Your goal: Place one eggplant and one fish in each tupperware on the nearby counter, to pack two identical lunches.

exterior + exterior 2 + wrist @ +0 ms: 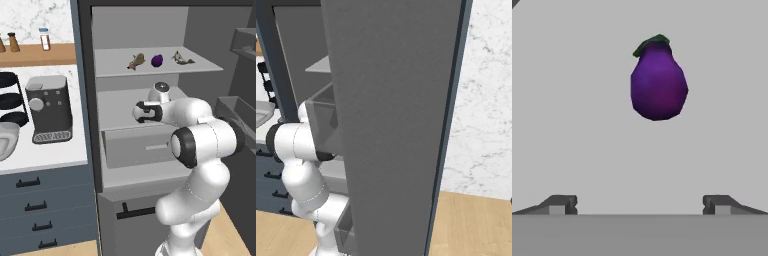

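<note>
A glossy, plump purple eggplant (658,82) is seen on a smooth grey shelf (572,125). The tool (639,204) is spread wide, nothing pinched, with bare shelf all around.

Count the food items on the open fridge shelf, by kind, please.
Eggplant: 1
Fish: 2, one left of the eggplant and one right of it
Total: 3

Grey open fridge (150,30), wooden floor (466,225)
</note>
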Motion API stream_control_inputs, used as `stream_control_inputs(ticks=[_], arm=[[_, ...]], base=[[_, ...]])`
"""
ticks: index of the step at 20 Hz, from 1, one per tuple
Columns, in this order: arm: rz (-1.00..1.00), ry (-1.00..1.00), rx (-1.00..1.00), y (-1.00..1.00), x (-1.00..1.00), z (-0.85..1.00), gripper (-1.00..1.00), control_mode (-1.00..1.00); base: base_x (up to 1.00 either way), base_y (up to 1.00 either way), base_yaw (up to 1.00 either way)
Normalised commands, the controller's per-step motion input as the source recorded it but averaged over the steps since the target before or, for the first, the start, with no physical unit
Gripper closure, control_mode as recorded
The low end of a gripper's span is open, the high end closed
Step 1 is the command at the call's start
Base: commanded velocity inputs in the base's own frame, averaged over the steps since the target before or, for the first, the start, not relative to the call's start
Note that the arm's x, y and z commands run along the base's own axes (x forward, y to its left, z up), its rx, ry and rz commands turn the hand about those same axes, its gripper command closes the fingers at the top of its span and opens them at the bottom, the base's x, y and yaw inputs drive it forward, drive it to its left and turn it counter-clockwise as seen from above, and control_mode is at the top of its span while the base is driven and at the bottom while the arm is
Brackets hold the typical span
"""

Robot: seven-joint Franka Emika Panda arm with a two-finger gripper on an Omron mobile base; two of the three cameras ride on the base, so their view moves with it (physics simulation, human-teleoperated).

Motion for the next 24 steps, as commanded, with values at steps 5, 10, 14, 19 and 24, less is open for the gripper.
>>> stream_control_inputs(ticks=[5,10,14,19,24], arm=[[0.00,-0.03,0.00,0.00,0.46,-0.06,-1.00,-1.00],[0.00,-0.05,0.00,0.00,0.44,-0.10,-1.00,-1.00],[-0.01,-0.06,0.00,0.00,0.29,-0.12,-1.00,-1.00],[-0.04,-0.08,0.00,-0.11,0.12,-0.16,-1.00,-1.00],[-0.04,-0.06,0.00,-0.04,0.26,-0.14,-1.00,-1.00]], base=[[0.00,0.00,0.00],[0.00,0.00,0.00],[0.00,0.00,0.00],[0.00,0.00,0.00],[0.00,0.00,0.00]])
